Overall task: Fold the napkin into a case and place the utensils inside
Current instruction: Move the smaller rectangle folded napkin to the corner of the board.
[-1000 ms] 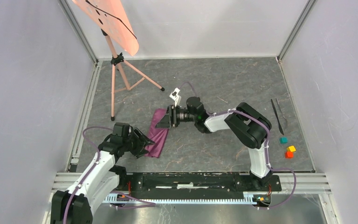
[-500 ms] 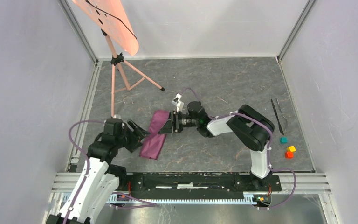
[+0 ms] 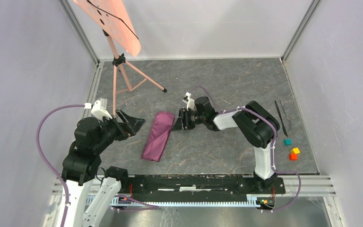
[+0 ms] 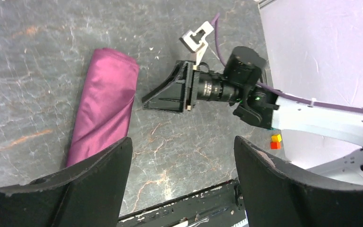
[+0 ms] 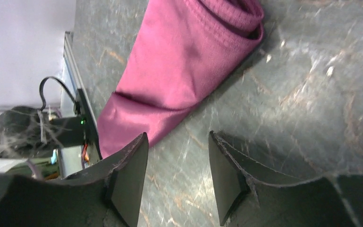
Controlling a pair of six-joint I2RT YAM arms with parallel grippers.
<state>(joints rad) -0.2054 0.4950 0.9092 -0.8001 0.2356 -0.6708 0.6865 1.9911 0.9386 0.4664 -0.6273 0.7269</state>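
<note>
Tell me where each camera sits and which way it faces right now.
Top external: fixed above and behind the bases, looking down on the table; shows both arms, left gripper, right gripper, folded napkin, utensils.
Left wrist: on the left arm, looking down across the table; its open fingers frame the napkin and the right gripper.
Right wrist: low over the table, facing the napkin's end; its open fingers at the bottom.
Shared: all three show the napkin; top and left wrist both show the right gripper.
</note>
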